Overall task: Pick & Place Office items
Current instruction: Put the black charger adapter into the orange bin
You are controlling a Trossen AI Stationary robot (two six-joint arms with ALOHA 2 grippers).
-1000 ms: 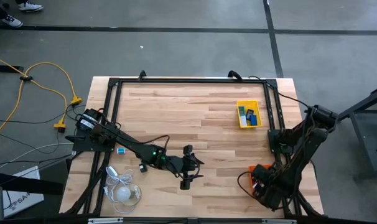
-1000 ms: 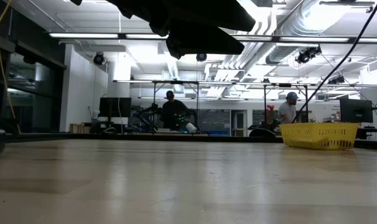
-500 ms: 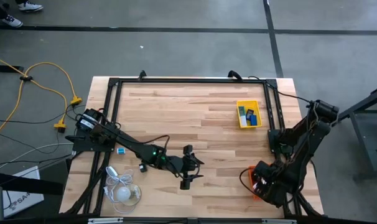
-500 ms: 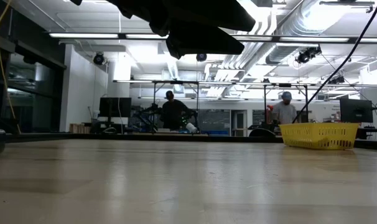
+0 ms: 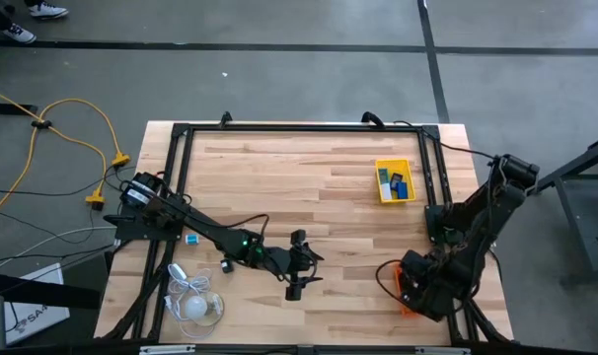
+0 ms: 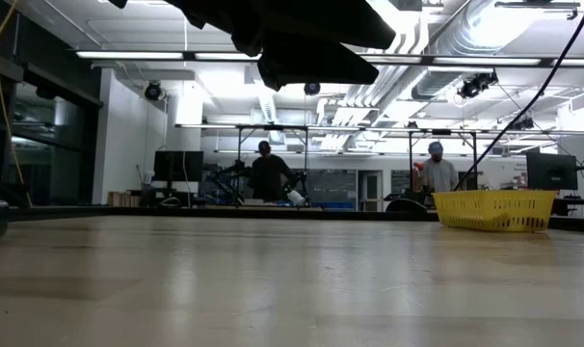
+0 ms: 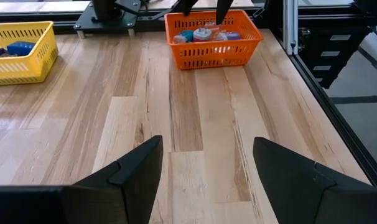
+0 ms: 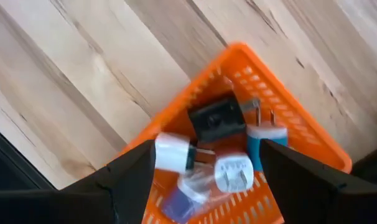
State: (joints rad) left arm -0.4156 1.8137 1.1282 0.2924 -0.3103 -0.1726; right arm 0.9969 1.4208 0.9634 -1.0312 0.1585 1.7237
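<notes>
The right gripper [image 8: 198, 171] hangs with fingers spread and holding nothing, just above the orange tray [image 8: 282, 124] at the table's near right, where a black plug [image 8: 216, 118], white plugs [image 8: 233, 173] and a teal one [image 8: 263, 142] lie. Mid-table, the left gripper [image 7: 204, 171] waits open. Farther off, the yellow tray [image 5: 394, 180] holds blue pieces [image 5: 401, 189]

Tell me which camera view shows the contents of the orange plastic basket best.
The right wrist view: it looks straight down into the orange plastic basket, showing a black plug adapter, white ones and a teal one between the open right gripper. The left wrist view shows the basket far off; the high view mostly hides it under the right arm; the low view misses it.
</notes>
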